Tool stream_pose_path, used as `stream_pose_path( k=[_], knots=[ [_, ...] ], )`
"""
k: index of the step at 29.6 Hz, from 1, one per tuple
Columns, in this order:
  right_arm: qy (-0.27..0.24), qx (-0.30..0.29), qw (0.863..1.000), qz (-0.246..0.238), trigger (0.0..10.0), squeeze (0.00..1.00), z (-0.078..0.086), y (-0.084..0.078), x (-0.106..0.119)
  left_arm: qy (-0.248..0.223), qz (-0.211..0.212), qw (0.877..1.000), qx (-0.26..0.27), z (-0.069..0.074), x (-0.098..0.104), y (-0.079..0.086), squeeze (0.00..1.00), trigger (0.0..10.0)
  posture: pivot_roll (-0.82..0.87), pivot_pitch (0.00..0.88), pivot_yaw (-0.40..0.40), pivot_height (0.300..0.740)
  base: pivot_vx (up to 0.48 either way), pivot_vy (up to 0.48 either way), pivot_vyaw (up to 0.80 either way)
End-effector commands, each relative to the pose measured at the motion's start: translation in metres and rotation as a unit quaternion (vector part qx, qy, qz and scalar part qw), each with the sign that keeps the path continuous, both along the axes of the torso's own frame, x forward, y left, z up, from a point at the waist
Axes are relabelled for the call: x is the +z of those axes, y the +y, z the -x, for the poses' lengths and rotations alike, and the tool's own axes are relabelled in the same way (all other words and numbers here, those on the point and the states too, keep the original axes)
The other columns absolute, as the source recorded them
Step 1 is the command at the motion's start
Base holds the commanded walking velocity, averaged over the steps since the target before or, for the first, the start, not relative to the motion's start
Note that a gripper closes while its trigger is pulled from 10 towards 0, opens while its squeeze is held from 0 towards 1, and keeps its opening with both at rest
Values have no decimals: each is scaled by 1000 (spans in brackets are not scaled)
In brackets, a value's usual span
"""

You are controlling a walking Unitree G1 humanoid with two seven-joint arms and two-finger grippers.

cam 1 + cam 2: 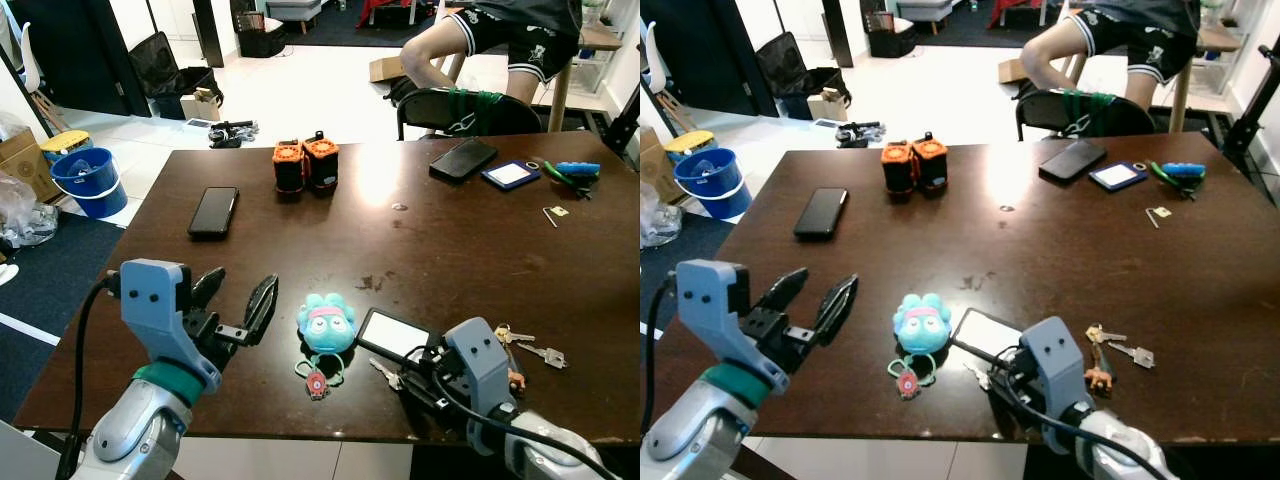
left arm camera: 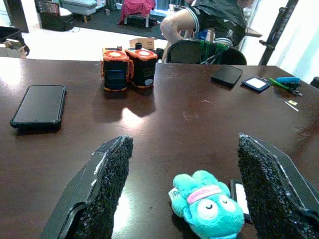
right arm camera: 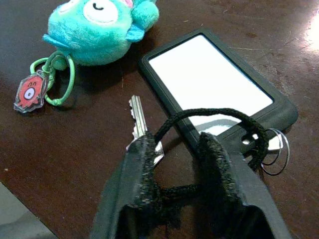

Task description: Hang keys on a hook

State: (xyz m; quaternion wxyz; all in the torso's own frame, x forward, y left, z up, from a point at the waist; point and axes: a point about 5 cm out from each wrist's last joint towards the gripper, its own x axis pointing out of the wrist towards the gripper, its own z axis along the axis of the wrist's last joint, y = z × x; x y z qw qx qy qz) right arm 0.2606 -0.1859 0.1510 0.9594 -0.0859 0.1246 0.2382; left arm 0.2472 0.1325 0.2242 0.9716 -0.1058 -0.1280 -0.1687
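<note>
Between the right gripper (image 3: 175, 149) fingers, nearly closed, a black cord loop (image 3: 214, 117) lies, with a key (image 3: 137, 118) beside them.

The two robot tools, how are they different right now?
The left tool is held above the table with its fingers spread wide and nothing between them. The right tool sits low at the table, its fingers nearly closed around a black cord beside a key. Both have two black fingers.

Right pincer (image 3: 175, 149) is nearly closed around a black cord (image 3: 209, 115) beside a key (image 3: 138, 119).
</note>
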Motion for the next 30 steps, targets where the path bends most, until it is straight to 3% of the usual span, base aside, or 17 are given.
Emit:
stream_pose_path(
  k=[1,16,18,23,30],
  knots=[
    [15,9,1000,-14,0,0,1,4,-4,8,-6,1000,-1,1,-2,2,0,10000,-176,168,202,740,0,0,0],
    [-3,4,1000,-24,0,0,-1,7,-1,9,-9,1000,1,1,-3,1,0,10000,-172,160,207,740,0,0,0],
    [-38,-8,998,-51,0,0,-6,6,11,10,-9,1000,3,1,-3,1,0,10000,-172,160,207,740,0,0,0],
    [-70,-5,993,-100,0,0,-7,10,25,11,-8,1000,6,2,-4,2,0,10000,-172,160,207,740,0,0,0],
    [-74,-2,992,-106,0,0,-6,12,27,11,-8,1000,5,2,-3,2,0,10000,-172,168,206,740,0,0,0]
  ],
)
